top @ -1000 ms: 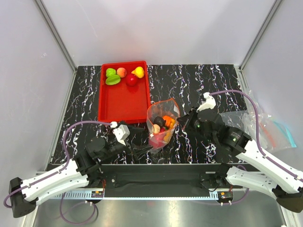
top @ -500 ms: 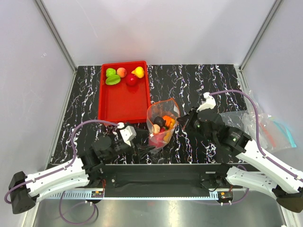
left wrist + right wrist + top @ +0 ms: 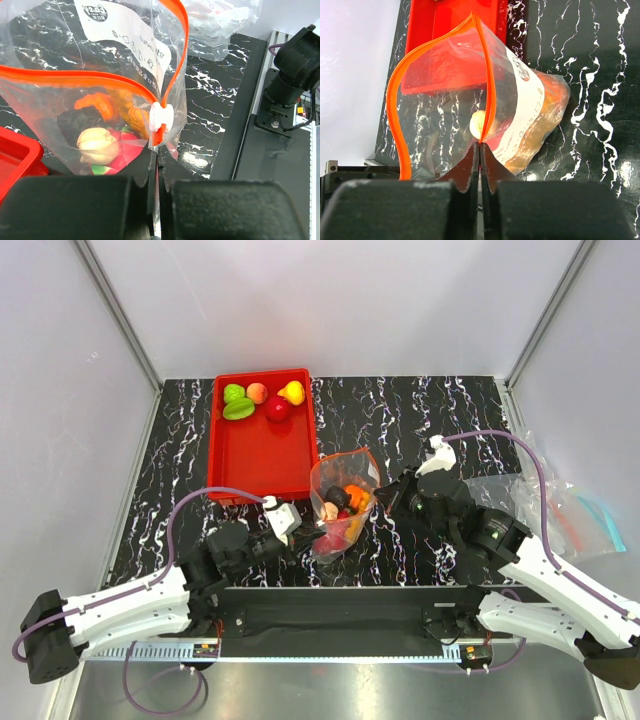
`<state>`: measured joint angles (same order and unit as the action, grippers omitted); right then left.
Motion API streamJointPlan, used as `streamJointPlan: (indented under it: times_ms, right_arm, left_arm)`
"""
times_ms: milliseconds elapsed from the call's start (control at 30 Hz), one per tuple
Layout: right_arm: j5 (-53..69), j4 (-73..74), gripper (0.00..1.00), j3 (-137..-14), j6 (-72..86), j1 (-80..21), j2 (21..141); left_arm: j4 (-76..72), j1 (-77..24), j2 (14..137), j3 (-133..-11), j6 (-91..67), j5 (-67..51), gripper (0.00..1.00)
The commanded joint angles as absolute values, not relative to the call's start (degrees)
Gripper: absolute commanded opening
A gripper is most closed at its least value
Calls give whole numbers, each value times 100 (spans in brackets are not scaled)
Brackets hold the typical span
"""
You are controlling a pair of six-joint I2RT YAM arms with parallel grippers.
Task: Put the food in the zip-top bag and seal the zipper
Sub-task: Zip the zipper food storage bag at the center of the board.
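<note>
Zip-top bag [image 3: 340, 525] of clear thin plastic, with its orange-red zipper [image 3: 347, 454] gaping, stands between the two arms on the black marbled table [image 3: 450, 410] in the overhead view, just off the near right corner of the shallow red rectangular tray [image 3: 255, 455]. Small glossy toy food [image 3: 350, 492] lies inside it. More toy fruit [image 3: 262, 400] sits at the tray's far end. The left gripper [image 3: 308, 537] meets the bag's near left side and the right gripper [image 3: 385, 495] its right side.

In the left wrist view, the left gripper [image 3: 155, 162] is pinched tight on the film just under the white plastic slider [image 3: 161, 117].

In the right wrist view, the right gripper [image 3: 480, 149] is clamped on one strip of the mouth, short of the end where the two strips meet.

The film looks limp, slick and easily stretched, and the load is probably light but bunched low. The stiffer zip strip seems the surer hold, and the slider is likely the part to pull.
</note>
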<state>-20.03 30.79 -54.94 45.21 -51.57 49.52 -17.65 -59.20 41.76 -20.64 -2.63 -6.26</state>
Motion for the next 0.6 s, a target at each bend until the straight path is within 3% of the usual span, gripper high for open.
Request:
streamJointPlan:
  times_ms: [0, 100, 200, 567]
  right_arm:
    - [-2180, 2944, 6, -5704, 4526, -5124, 4825]
    - [-2267, 3050, 34, -5713, 4518, -5115, 4790]
    - [-2460, 3146, 48, -5801, 4395, -5124, 4764]
    - [-3919, 5025, 61, -7505, 4271, -5107, 6247]
  left_arm:
    - [-2259, -5950, 4131, -2338, -167, -545, 0]
    - [-2285, -5941, 4043, -2268, -176, -475, 0]
    - [-2259, -5941, 3973, -2267, -193, -343, 0]
    - [-2303, -5941, 3789, -2154, -334, -264, 0]
